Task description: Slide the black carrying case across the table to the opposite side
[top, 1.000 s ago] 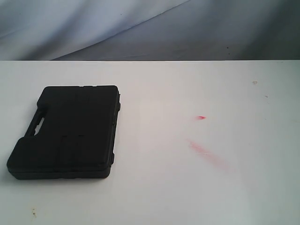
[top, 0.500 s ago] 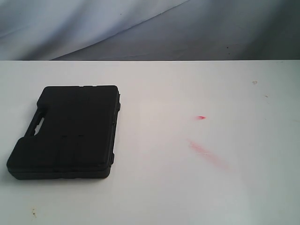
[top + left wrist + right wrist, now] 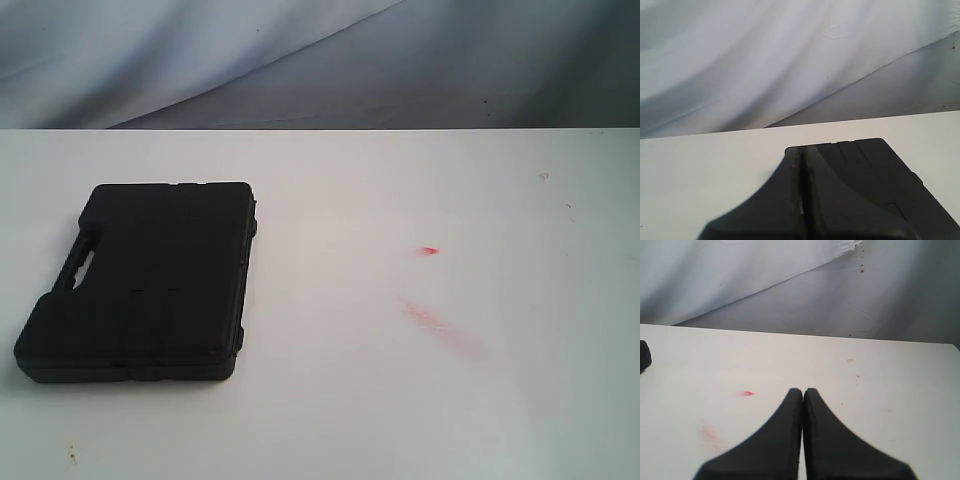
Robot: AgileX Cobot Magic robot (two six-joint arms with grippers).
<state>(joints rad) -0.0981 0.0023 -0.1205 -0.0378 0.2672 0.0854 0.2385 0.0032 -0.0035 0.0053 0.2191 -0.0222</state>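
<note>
The black carrying case point(image 3: 140, 285) is laid near-to-far on the table point(image 3: 420, 420) at left, just ahead of the left gripper point(image 3: 801, 152), pinched closed and empty like the right gripper point(image 3: 803, 390).

No visible change — black case point(image 3: 140, 282) same spot.

The black carrying case point(image 3: 150, 280) looks matt moulded plastic; the table point(image 3: 400, 400) is smooth, matt white.
</note>
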